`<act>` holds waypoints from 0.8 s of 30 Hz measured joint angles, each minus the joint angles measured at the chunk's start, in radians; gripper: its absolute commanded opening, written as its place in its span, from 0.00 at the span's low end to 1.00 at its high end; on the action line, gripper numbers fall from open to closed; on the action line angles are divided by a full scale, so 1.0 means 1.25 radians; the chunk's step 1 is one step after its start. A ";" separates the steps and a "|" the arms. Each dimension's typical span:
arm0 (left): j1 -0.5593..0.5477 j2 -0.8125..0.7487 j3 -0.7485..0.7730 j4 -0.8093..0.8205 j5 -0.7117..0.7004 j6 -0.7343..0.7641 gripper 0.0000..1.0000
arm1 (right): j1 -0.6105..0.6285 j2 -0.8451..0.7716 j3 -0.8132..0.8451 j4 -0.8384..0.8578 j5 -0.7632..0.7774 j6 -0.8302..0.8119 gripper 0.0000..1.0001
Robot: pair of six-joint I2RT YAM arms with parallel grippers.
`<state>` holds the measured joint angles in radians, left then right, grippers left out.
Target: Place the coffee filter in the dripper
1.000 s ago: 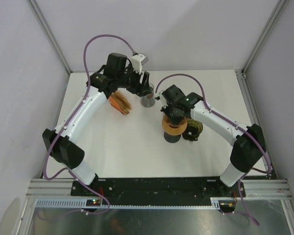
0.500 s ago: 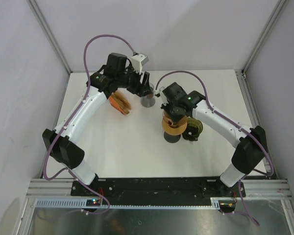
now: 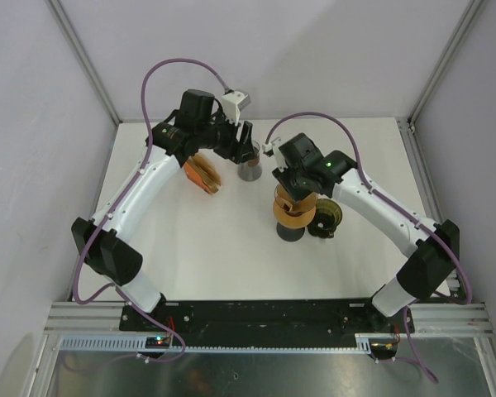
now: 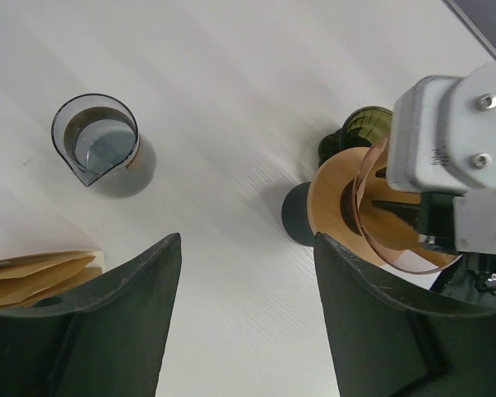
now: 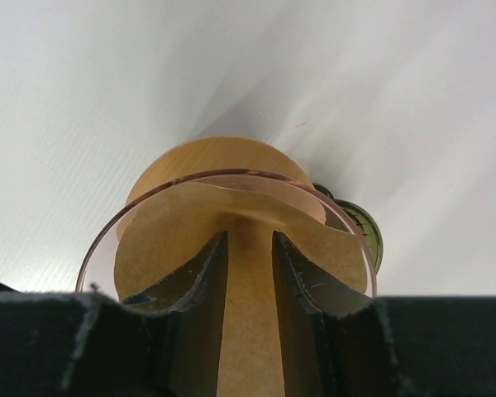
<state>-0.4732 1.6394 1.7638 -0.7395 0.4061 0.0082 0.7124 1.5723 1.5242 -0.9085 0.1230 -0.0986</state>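
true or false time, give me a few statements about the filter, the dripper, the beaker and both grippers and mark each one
1. The paper filter sits inside the dripper. True.
2. The left gripper is clamped on the beaker. False: its fingers stand wide apart with nothing between them, and the beaker stands apart from them on the table.
3. The beaker lies tipped on its side. False: it stands upright.
4. A stack of spare filters lies beside the left gripper. True.
5. The right gripper is shut tight. False: its fingers are parted, reaching down into the dripper against the filter.
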 measured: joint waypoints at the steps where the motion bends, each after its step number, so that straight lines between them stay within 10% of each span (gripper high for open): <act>1: 0.000 0.000 0.000 0.000 0.000 0.000 0.70 | 0.000 -0.001 0.005 -0.002 0.002 -0.001 0.34; 15: 0.000 0.000 0.000 0.000 0.013 0.000 0.70 | 0.000 -0.086 0.038 -0.005 0.023 -0.006 0.41; 24: 0.000 0.000 0.000 0.000 0.015 0.000 0.70 | 0.000 -0.105 0.027 0.003 0.001 0.013 0.01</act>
<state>-0.4732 1.6394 1.7638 -0.7395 0.4244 0.0082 0.7120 1.4406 1.5581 -0.9047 0.1238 -0.0826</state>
